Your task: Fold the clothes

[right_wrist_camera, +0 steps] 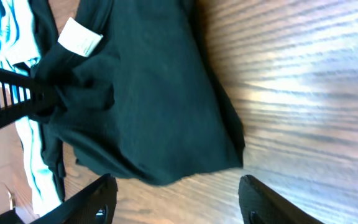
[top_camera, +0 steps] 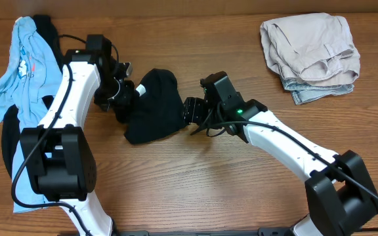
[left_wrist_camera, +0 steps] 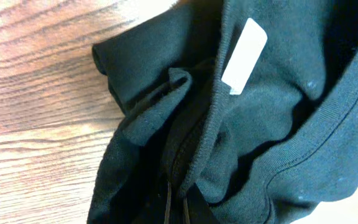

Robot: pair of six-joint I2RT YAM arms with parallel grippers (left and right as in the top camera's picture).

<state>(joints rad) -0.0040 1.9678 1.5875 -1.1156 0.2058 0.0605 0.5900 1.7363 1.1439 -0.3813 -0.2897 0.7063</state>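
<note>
A crumpled black shirt (top_camera: 155,108) lies mid-table, its white neck label (left_wrist_camera: 243,55) showing. My left gripper (top_camera: 125,98) is shut on the shirt's collar edge at its left side; in the left wrist view the fingers (left_wrist_camera: 182,208) pinch the black fabric. My right gripper (top_camera: 190,111) is open just right of the shirt, touching nothing; in the right wrist view its fingers (right_wrist_camera: 176,199) spread either side of the shirt's near edge (right_wrist_camera: 148,106).
A light blue shirt (top_camera: 25,62) and other dark clothes lie piled along the left edge. Folded beige shorts (top_camera: 310,52) lie at the back right on the wood table (top_camera: 195,190).
</note>
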